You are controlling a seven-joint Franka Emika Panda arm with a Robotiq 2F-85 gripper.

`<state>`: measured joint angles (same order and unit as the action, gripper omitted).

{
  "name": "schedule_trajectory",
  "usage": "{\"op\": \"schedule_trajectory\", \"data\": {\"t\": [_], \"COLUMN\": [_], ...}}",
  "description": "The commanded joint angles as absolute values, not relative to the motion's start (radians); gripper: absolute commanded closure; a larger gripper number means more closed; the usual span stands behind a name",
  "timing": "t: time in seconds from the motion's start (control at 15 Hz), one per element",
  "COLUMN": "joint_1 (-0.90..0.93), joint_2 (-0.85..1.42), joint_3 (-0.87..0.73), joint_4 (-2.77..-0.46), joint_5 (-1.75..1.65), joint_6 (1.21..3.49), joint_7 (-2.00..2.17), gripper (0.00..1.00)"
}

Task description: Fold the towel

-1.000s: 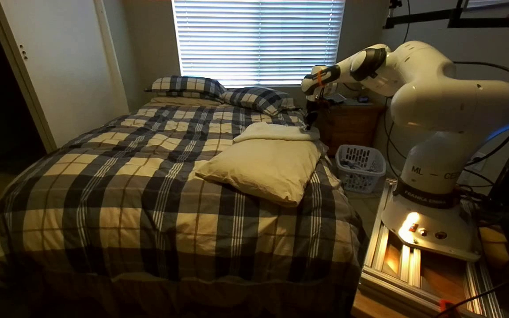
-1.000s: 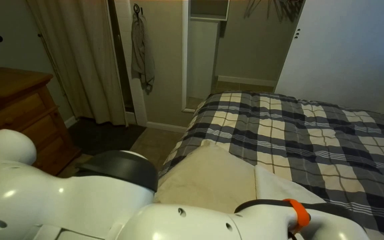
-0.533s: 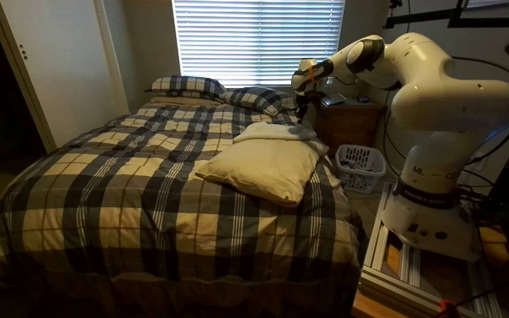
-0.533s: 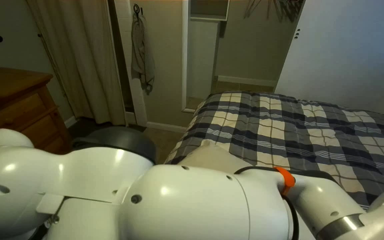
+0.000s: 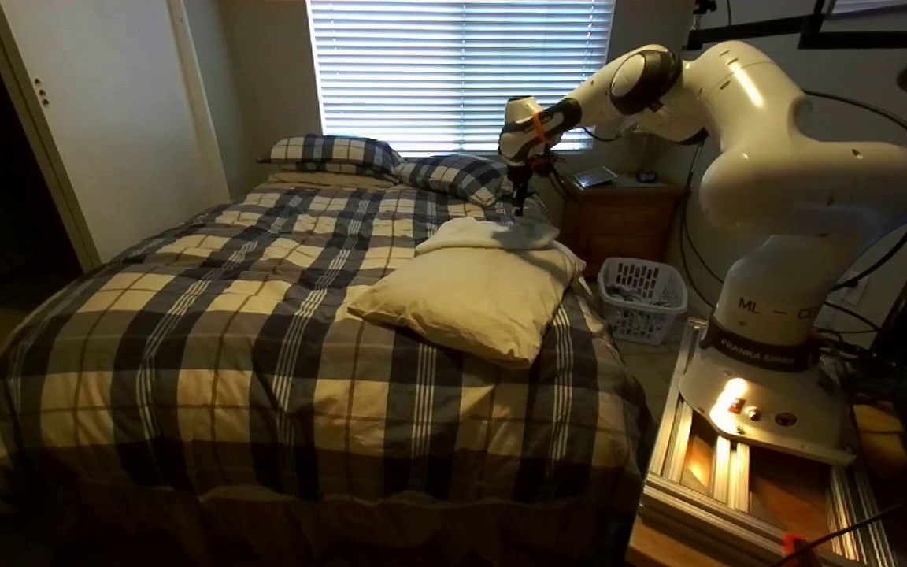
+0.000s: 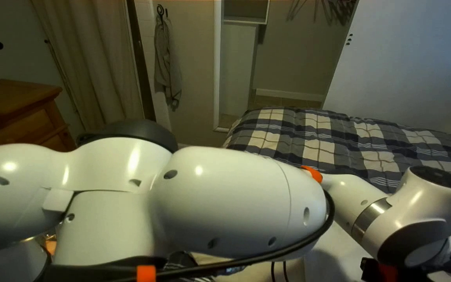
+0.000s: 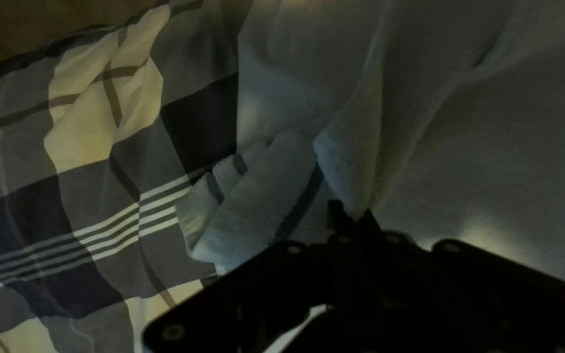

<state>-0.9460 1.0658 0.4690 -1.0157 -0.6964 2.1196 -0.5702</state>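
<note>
Wrist view | towel (image 7: 348, 152): fuzzy, perhaps terry | hand (image 7: 353, 215): pinches its peak

Dim overall; daylight glows through horizontal window blinds (image 5: 461, 75), and 1 warm glare patch marks the robot base (image 5: 772, 405). The wrist view is murky, the gripper (image 7: 353, 211) a black silhouette, perhaps blurred.

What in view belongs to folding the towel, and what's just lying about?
For the job:
- towel, a fold of it pinched in the gripper
- gripper, shut on that fold

Just about:
- cream pillow
- plaid pillows
- bedspread
- basket
- nightstand
- dresser
- hanging cloth
</note>
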Motion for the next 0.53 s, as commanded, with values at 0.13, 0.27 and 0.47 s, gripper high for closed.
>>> {"op": "schedule_trajectory", "data": {"t": [0.13,0.27,0.47], "joint_1": [-0.895,-0.883,-0.877], "joint_2": [1.01,1.016,1.025], "joint_3": [0.466,0.485,0.52], "joint_4": [-1.108,-1.119,-1.142], "joint_5": [-0.786,-0.781,-0.754], "joint_6": [2.158,2.186,2.223], "joint_7": [-0.607,-0.619,-0.64], "gripper": [0.99,0.99,0.71]}}
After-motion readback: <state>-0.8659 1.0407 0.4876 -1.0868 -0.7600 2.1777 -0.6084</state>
